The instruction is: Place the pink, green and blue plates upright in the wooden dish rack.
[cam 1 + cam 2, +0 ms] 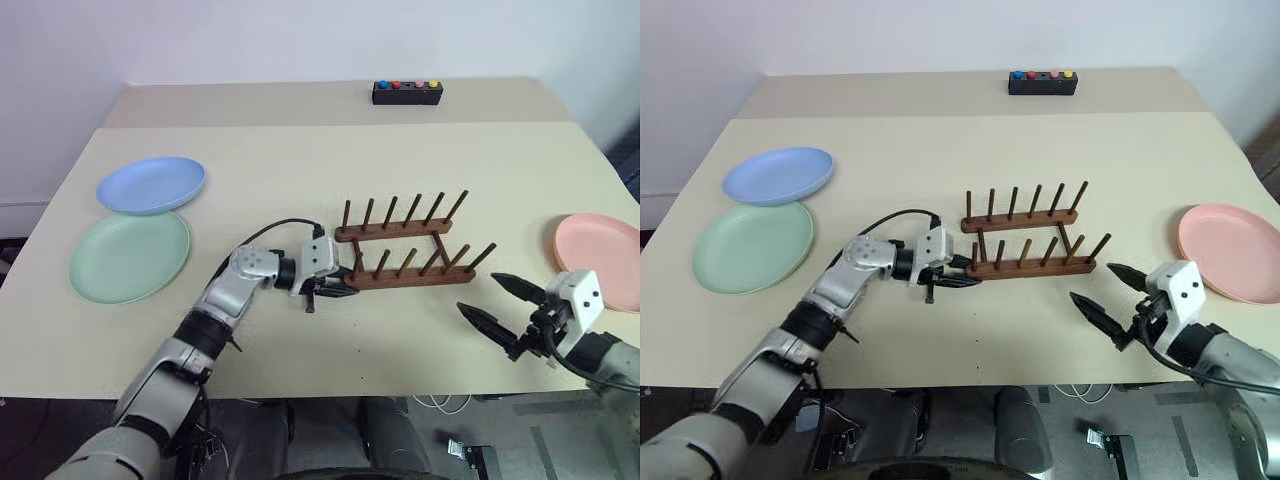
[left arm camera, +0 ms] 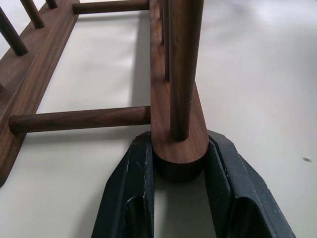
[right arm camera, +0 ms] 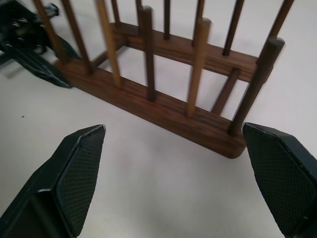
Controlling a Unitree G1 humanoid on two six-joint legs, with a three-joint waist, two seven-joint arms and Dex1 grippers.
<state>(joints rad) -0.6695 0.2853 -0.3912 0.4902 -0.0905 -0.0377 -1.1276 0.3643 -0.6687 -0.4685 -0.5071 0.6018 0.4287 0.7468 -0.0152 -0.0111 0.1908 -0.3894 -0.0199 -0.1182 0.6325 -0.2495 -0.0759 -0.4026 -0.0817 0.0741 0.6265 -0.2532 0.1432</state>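
Gripping: left gripper (image 2: 178,163) has its two black fingers closed on the rounded end of the near rail of the wooden dish rack (image 1: 400,250), as the left wrist view shows plainly
Rack: stands mid-table, all peg slots empty; it looks slightly skewed to the table edge, though the head views leave that hard to judge
Right gripper (image 1: 505,305): fingers spread wide, holding nothing, hovering just off the rack's other end
Pink plate (image 1: 600,258): flat on the table at the robot's right, well apart from the rack
Green plate (image 1: 130,257): flat at the left, near edge
Blue plate (image 1: 151,185): flat just behind the green one, rims touching or overlapping
Progress: no plate racked yet; all three remain, and the current step seems to be positioning the rack
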